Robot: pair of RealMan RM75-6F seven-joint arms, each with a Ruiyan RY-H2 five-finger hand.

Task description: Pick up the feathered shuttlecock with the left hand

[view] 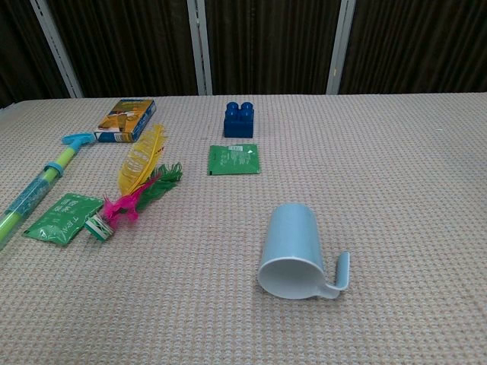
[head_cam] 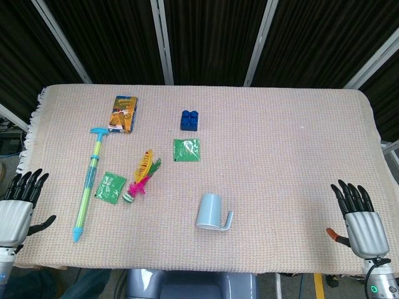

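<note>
The feathered shuttlecock (head_cam: 143, 174) lies on the cloth left of centre, with yellow, pink and green feathers and a small round base toward me; the chest view shows the same shuttlecock (view: 137, 185) at its left. My left hand (head_cam: 19, 212) hovers at the table's near-left corner, fingers spread and holding nothing, well to the left of the shuttlecock. At the near-right corner my right hand (head_cam: 360, 221) is likewise open and empty. Neither hand appears in the chest view.
A long water squirter (head_cam: 88, 182) lies between my left hand and the shuttlecock. A green packet (head_cam: 110, 187) touches the shuttlecock's base. Further off are a tipped light-blue mug (head_cam: 212, 212), another green packet (head_cam: 187, 150), a blue brick (head_cam: 190, 119) and a small box (head_cam: 123, 113).
</note>
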